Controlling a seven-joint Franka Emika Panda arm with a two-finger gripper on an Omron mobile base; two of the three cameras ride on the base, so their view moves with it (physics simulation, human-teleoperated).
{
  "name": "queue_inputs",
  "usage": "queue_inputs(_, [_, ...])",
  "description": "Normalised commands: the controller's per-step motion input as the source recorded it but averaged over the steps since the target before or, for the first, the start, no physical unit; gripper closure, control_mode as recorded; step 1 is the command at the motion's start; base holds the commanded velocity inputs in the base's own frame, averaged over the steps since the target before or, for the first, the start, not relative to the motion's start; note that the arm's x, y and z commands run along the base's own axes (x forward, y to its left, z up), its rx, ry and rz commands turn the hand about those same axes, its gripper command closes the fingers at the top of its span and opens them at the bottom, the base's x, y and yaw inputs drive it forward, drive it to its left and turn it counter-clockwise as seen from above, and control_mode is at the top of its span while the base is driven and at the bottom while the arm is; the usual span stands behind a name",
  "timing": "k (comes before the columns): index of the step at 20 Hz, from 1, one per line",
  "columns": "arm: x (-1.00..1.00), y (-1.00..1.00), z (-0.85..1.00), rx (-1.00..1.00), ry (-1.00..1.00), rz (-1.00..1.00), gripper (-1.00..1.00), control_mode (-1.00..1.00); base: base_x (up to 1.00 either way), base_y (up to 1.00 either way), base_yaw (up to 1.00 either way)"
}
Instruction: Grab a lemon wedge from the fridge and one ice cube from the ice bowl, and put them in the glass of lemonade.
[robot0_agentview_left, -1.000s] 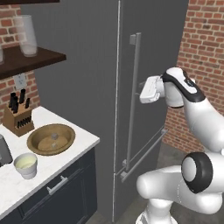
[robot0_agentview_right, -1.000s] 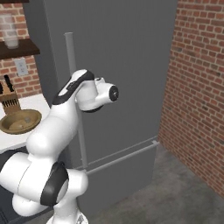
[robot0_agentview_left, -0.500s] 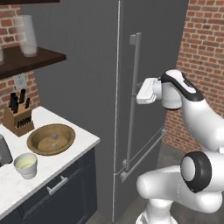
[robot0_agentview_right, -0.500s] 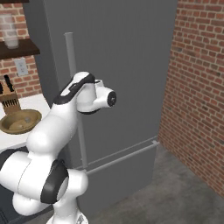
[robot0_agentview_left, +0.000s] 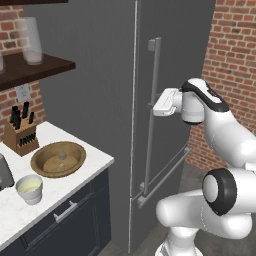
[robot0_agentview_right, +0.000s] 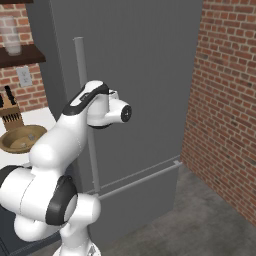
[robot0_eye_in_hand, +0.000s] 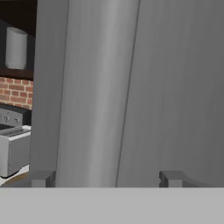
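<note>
Hand view: fingers (robot0_eye_in_hand: 106, 178) spread wide astride the handle (robot0_eye_in_hand: 94, 92) of the shut fridge (robot0_agentview_left: 100, 75), not yet clamped, liable to slip off if pulled before closing, lemon wedge presumably inside

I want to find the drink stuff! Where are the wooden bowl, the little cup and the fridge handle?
ice bowl (robot0_agentview_left: 58, 159), left base view, inside bottom.
glass of lemonade (robot0_agentview_left: 29, 188), left base view, its side.
fridge handle (robot0_agentview_left: 153, 100), left base view, upper bar.
</note>
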Motion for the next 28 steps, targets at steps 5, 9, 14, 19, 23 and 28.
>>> queue_inputs(5, [0.0, 0.19, 0.0, 0.0, 0.01, 0.0, 1.0, -1.0, 0.0, 0.0, 0.0])
queue_inputs(9, [-0.02, 0.11, 0.03, 0.0, 0.0, 0.0, 1.0, -1.0, 0.0, 0.0, 0.0])
queue_inputs(14, [-0.11, 0.0, 0.0, 0.0, -0.02, 0.0, 1.0, -1.0, 0.0, 0.0, 0.0])
queue_inputs(19, [-0.04, 0.0, 0.0, 0.0, 0.0, 0.0, 1.0, -1.0, 0.0, 0.0, 0.0])
queue_inputs(23, [0.0, -0.39, 0.21, 0.0, 0.0, -0.05, 1.0, -1.0, 0.0, 0.0, 0.0])
queue_inputs(28, [-0.01, -0.92, 0.23, 0.0, 0.0, -0.13, 1.0, -1.0, 0.0, 0.0, 0.0])
